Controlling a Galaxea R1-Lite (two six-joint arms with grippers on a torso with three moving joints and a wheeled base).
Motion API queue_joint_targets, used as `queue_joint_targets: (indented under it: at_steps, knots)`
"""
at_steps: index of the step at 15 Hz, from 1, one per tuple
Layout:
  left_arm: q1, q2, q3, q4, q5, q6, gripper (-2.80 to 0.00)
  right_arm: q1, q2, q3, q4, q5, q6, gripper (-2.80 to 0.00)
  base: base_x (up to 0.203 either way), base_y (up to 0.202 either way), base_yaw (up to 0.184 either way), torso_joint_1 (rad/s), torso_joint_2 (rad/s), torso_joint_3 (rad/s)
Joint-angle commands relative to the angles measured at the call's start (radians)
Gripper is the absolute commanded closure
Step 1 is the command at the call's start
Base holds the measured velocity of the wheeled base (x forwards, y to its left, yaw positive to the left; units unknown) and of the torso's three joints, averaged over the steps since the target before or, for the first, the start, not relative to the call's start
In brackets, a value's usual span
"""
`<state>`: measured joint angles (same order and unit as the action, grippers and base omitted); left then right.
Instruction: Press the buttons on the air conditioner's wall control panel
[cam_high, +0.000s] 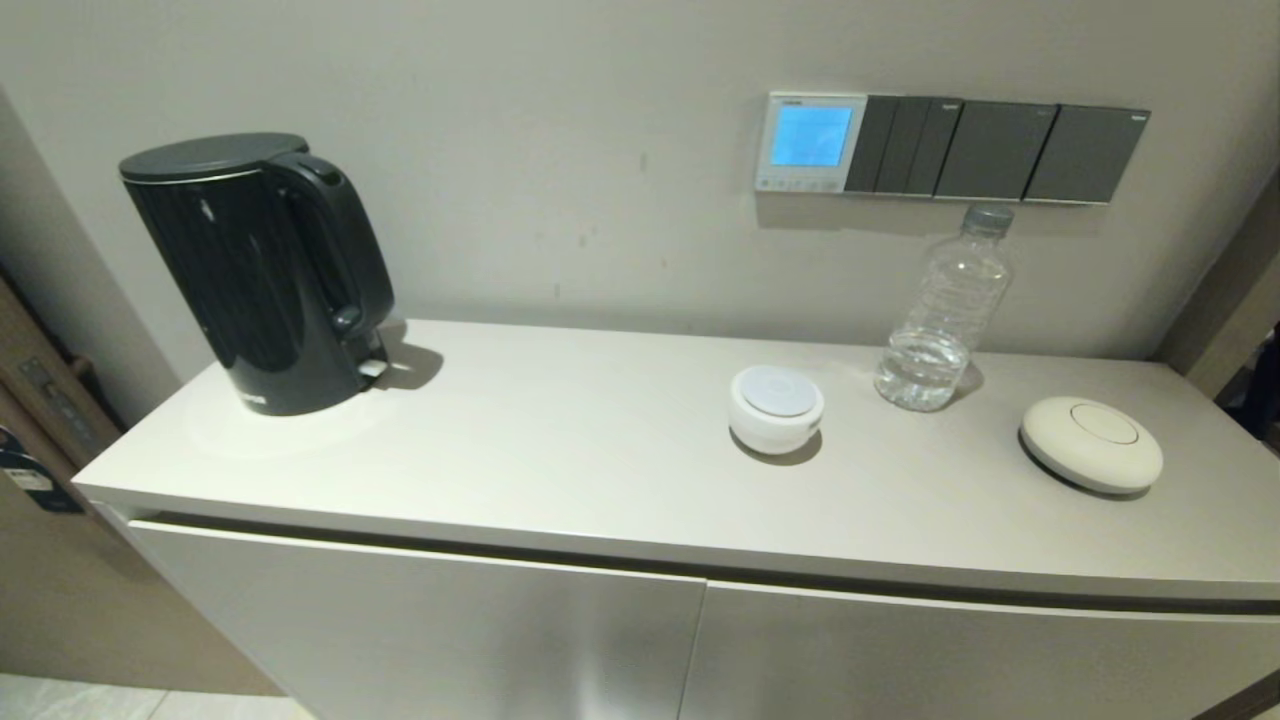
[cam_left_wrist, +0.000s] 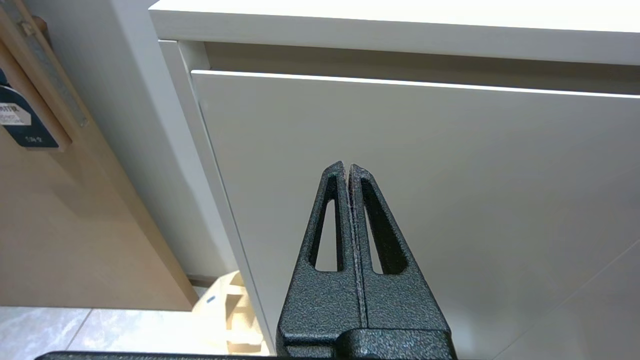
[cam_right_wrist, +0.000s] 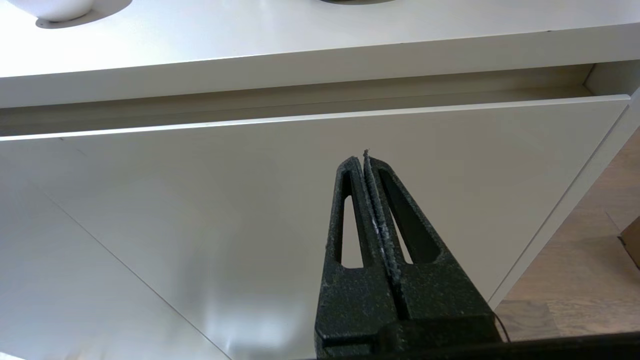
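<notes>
The air conditioner's wall control panel (cam_high: 810, 142) hangs on the wall above the cabinet, white-framed with a glowing blue screen. The buttons (cam_high: 800, 184) form a row of tiny pale dots along its lower edge. Neither arm shows in the head view. My left gripper (cam_left_wrist: 347, 166) is shut and empty, low in front of the left cabinet door. My right gripper (cam_right_wrist: 364, 158) is shut and empty, low in front of the right cabinet door, below the cabinet top's edge.
Dark grey switch plates (cam_high: 1000, 150) adjoin the panel on its right. On the cabinet top (cam_high: 560, 450) stand a black kettle (cam_high: 255, 270), a white round device (cam_high: 776, 408), a clear water bottle (cam_high: 945, 315) under the switches and a cream disc (cam_high: 1092, 444).
</notes>
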<state>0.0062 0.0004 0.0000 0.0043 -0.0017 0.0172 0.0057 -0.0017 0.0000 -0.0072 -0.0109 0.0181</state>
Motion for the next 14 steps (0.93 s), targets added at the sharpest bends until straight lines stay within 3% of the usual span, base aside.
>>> queue_joint_targets:
  at_steps: [1, 14]
  knots:
    - [0.000, 0.000, 0.000, 0.000, 0.000, 0.001, 0.00, 0.000, -0.006, 0.003, 0.000, 0.000, 0.000, 0.00, 0.000, 0.000, 0.000, 0.000, 0.00, 0.000]
    - [0.001, 0.000, 0.000, 0.000, 0.000, 0.001, 0.00, 0.000, -0.004, 0.003, 0.000, 0.000, 0.005, 0.00, 0.000, 0.000, 0.000, 0.000, 0.00, 0.000]
